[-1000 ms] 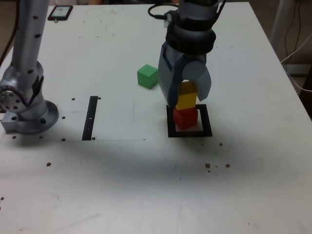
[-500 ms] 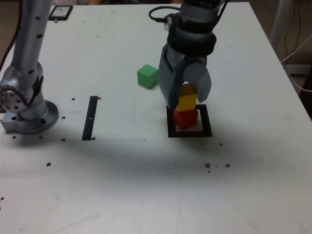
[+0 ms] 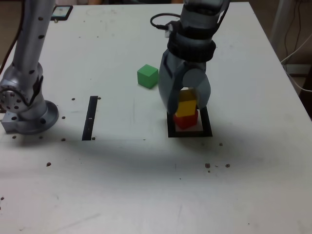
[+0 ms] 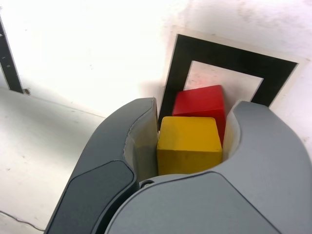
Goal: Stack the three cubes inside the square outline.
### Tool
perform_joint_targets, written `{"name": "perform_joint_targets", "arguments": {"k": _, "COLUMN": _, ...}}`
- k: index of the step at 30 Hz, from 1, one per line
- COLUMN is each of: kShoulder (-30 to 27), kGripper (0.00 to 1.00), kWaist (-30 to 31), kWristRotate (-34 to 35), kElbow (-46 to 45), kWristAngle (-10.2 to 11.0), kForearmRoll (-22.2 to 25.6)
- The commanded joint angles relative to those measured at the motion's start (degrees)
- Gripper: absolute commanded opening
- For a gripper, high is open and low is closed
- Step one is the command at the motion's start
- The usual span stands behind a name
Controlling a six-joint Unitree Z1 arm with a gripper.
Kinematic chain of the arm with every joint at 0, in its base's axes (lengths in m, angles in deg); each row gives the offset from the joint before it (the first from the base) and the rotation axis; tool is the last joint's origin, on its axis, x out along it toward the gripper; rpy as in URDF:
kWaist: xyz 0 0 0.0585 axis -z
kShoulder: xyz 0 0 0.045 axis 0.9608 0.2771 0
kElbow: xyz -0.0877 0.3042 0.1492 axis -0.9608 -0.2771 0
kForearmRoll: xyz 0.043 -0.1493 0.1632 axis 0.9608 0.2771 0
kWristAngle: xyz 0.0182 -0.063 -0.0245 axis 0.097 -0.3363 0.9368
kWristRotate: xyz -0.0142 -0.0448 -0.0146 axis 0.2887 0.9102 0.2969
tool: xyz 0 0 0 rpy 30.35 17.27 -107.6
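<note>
A yellow cube sits on top of a red cube inside the black square outline. My gripper reaches down over the stack with its grey fingers pressed against both sides of the yellow cube. Much of the red cube is hidden behind the yellow one and the fingers. A green cube stands alone on the white table, to the exterior view's left of the gripper and a little farther back.
A narrow black strip lies at the exterior view's left of the outline. The arm's metal base stands at the far left. A dark flat device lies at the back left corner. Small dark specks dot the table.
The gripper has come down a little with the yellow cube, which now covers more of the red cube. The green cube has not moved.
</note>
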Motion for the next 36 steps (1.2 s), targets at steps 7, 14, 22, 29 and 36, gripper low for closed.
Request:
{"name": "perform_joint_targets", "arguments": {"k": 7, "kShoulder": 0.0, "kGripper": 0.83, "kWaist": -0.7, "kWristRotate": -1.0, "kElbow": -0.7, "kWristAngle": 1.0, "kForearmRoll": -1.0}}
{"name": "perform_joint_targets", "arguments": {"k": 14, "kShoulder": -0.5, "kGripper": 0.94, "kWaist": -0.7, "kWristRotate": -1.0, "kElbow": -1.2, "kWristAngle": 1.3, "kForearmRoll": -0.2}}
{"name": "perform_joint_targets", "arguments": {"k": 22, "kShoulder": -1.4, "kGripper": 0.99, "kWaist": -0.4, "kWristRotate": -1.1, "kElbow": -1.3, "kWristAngle": 1.1, "kForearmRoll": -0.4}}
{"name": "perform_joint_targets", "arguments": {"k": 29, "kShoulder": -5.9, "kGripper": 0.99, "kWaist": -0.5, "kWristRotate": -3.0, "kElbow": -0.5, "kWristAngle": 2.0, "kForearmRoll": 3.1}}
{"name": "perform_joint_targets", "arguments": {"k": 36, "kShoulder": -9.4, "kGripper": 0.99, "kWaist": -3.8, "kWristRotate": -11.3, "kElbow": -0.9, "kWristAngle": 5.0, "kForearmRoll": 7.0}}
